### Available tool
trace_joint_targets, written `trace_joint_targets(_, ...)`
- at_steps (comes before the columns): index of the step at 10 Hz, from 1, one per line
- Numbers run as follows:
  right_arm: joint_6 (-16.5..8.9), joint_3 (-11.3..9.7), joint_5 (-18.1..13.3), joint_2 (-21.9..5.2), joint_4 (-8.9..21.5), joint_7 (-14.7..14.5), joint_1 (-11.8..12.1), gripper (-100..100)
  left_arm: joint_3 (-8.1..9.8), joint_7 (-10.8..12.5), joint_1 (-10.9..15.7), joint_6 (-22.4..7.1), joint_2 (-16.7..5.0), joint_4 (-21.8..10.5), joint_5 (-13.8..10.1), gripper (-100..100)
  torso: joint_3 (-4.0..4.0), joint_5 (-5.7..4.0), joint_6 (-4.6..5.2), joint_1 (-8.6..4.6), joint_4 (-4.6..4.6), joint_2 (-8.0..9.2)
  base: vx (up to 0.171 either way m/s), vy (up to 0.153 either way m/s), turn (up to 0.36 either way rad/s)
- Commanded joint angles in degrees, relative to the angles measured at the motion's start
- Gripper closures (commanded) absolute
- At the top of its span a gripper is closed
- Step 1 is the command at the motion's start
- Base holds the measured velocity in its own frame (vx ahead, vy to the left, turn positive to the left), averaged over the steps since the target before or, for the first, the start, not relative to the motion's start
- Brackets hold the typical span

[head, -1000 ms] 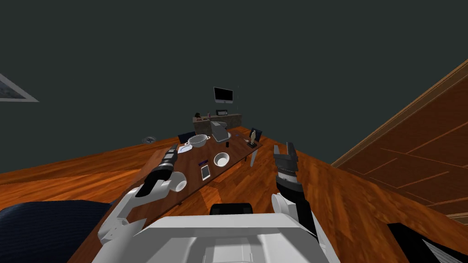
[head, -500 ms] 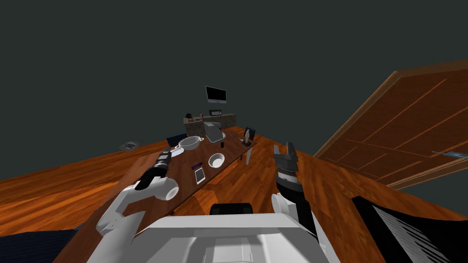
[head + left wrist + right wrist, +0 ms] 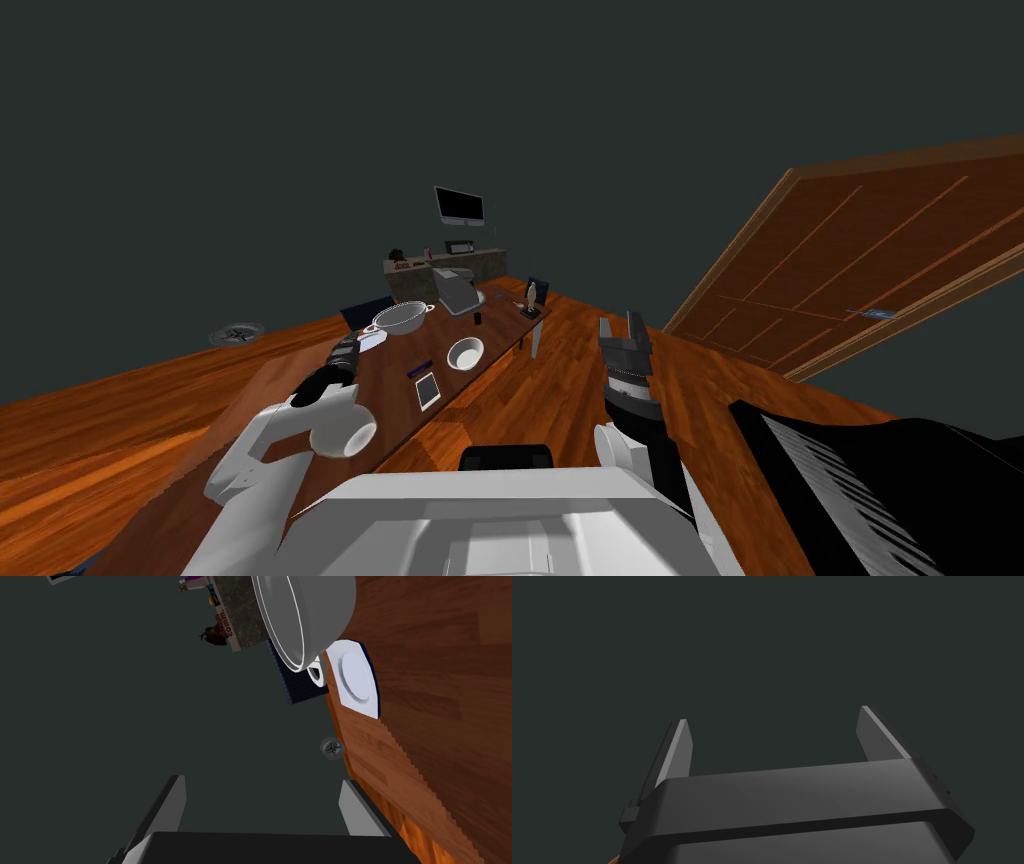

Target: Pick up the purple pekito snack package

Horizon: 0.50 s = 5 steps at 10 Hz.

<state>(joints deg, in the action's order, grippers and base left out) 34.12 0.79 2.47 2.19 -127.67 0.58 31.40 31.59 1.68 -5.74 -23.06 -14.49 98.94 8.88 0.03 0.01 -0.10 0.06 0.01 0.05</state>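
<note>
A small flat purple package [image 3: 419,368] lies on the long wooden table [image 3: 500,335], left of a white bowl [image 3: 465,352] and just behind a white phone-like slab [image 3: 427,391]. My left gripper [image 3: 345,352] hovers over the table's left edge, beside a white square plate [image 3: 372,342], well left of the package. In the left wrist view that gripper [image 3: 265,796] is open and holds nothing, with the plate [image 3: 357,678] and a large grey bowl [image 3: 305,611] beyond it. My right gripper [image 3: 622,328] is raised over the floor right of the table, and it [image 3: 772,731] is open and empty.
The grey bowl [image 3: 398,318], a grey appliance [image 3: 460,292], a small dark object [image 3: 477,318] and a figurine [image 3: 532,293] stand farther along the table. A dark blue chair [image 3: 300,686] sits at its far left. A wooden door [image 3: 850,270] and piano keys [image 3: 850,480] are to the right.
My view has swung to the right: the table has slid left and the door and piano have come further in. My left forearm has dropped lower left; the right arm holds its place.
</note>
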Motion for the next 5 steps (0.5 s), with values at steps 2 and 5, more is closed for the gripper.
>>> trace_joint_targets(2,0.0,0.0,0.0,0.0,0.0,0.0,0.0,0,2.78,0.4,2.0,-4.2,-0.9,-3.0,0.6,-100,-0.01,-0.01,0.08,-0.01,0.0,-0.01,-0.006,0.001,-0.203)
trace_joint_targets(5,0.0,0.0,0.0,0.0,0.0,0.0,0.0,0,5.47,0.7,3.9,-8.2,-1.6,-6.0,1.2,-100,-0.01,0.0,0.07,0.0,0.0,-0.01,-0.004,0.003,-0.137)
